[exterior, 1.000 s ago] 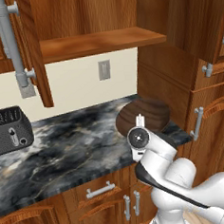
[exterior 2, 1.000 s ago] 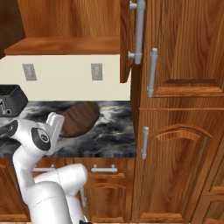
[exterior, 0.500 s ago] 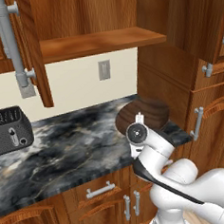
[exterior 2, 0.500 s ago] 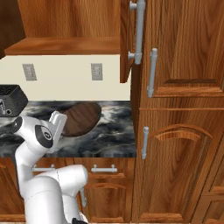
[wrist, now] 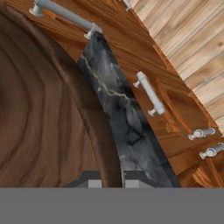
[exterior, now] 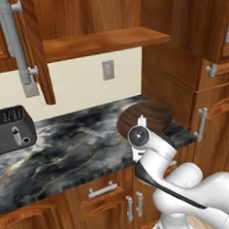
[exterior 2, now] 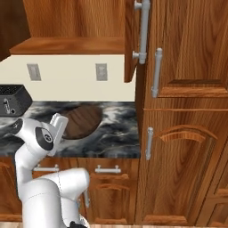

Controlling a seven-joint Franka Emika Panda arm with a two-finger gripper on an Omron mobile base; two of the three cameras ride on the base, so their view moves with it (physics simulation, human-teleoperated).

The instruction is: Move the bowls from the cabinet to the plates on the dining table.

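The jaws are seen pinched on the rim of the dark brown bowl (wrist: 39, 113), one fingertip (wrist: 94, 183) inside the wall and the other outside it, in the hand view. The gripper (wrist: 109, 184) is thus closed on the bowl's edge.

The bowl (exterior: 145, 120) is round, so no long axis is shown; it is held tilted. In the left base view its rim appears as a wide ellipse, tipped up on the far side. In the right base view its wood-grained surface (exterior 2: 82, 121) is turned steeply toward the camera. Whether it touches the worktop cannot be told.

The bowl is held above the black, grey and white marble worktop (exterior: 75, 148), near that worktop's right end, beside the tall wooden cupboard (exterior 2: 187, 111). Above it, the open wall cabinet's shelf (exterior: 101, 42) is seen, with a door (exterior: 30, 45) swung out to the left. A black toaster (exterior: 10, 129) stands well apart at the worktop's left. A socket (exterior: 108, 69) is set in the cream wall.
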